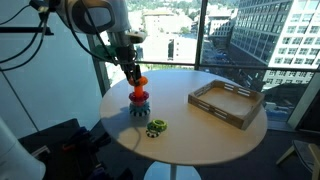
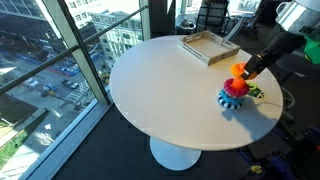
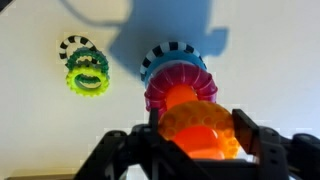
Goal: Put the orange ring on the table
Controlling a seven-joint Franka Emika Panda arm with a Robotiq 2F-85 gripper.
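Note:
The orange ring [image 3: 200,128] is gripped between my gripper's [image 3: 198,135] fingers, just above the stacking toy's pink and blue rings [image 3: 180,82]. The orange-red peg shows through the ring's hole. In both exterior views the ring [image 1: 140,81] [image 2: 239,71] sits at the top of the stacking toy [image 1: 138,102] [image 2: 233,95], with my gripper [image 1: 133,72] [image 2: 247,68] closed on it. The round white table [image 1: 200,130] [image 2: 160,90] holds the toy near its edge.
A small green gear-like ring on a striped ring [image 3: 87,76] lies beside the toy [image 1: 156,126] [image 2: 255,92]. A rectangular wooden tray [image 1: 226,102] [image 2: 208,46] stands across the table. Big windows run along one side.

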